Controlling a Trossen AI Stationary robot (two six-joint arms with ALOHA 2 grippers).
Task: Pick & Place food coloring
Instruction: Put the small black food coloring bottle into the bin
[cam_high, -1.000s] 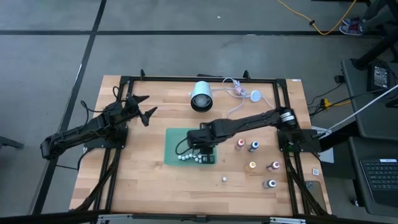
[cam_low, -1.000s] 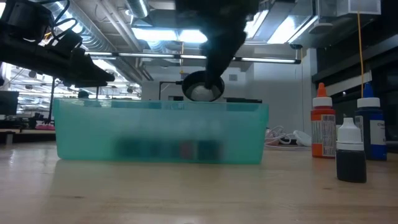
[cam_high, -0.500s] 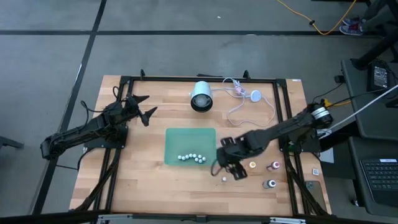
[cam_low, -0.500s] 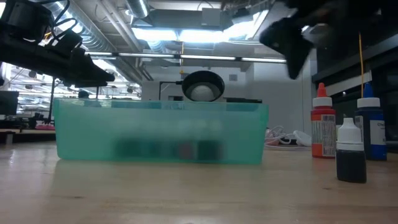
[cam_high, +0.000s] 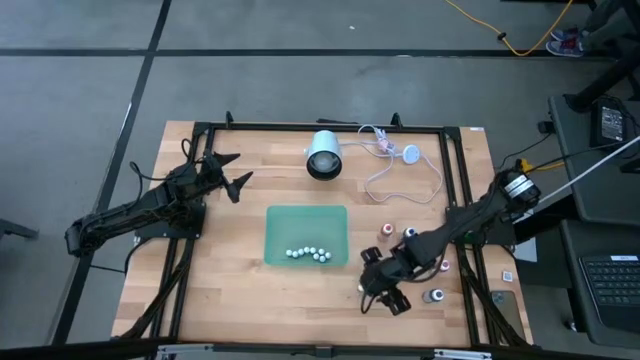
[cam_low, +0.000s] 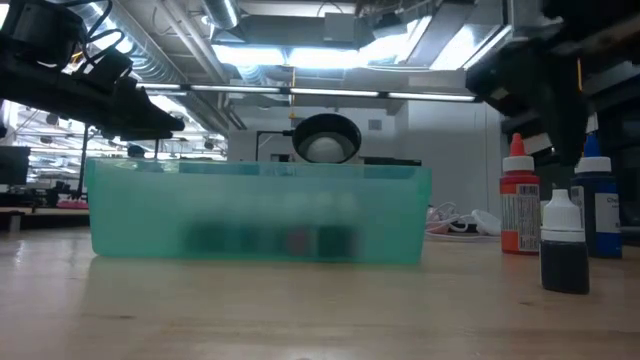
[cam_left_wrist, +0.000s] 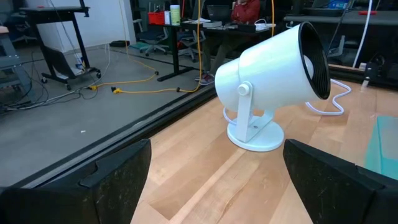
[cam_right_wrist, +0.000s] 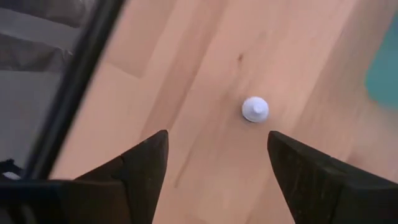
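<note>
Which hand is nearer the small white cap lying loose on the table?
Right. The right hand is open just over the cap, near the bottles. The left hand waits open across the table, facing the lamp.

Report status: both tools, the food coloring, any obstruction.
Right tool open, empty, above small white cap. Left tool open, parked facing white lamp. Food coloring bottles upright right of green bin. Nothing blocking.

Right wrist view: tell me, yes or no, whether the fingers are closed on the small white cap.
No. The right gripper's fingers stand apart, and the white cap lies on the bare wooden table beyond them, untouched.
</note>
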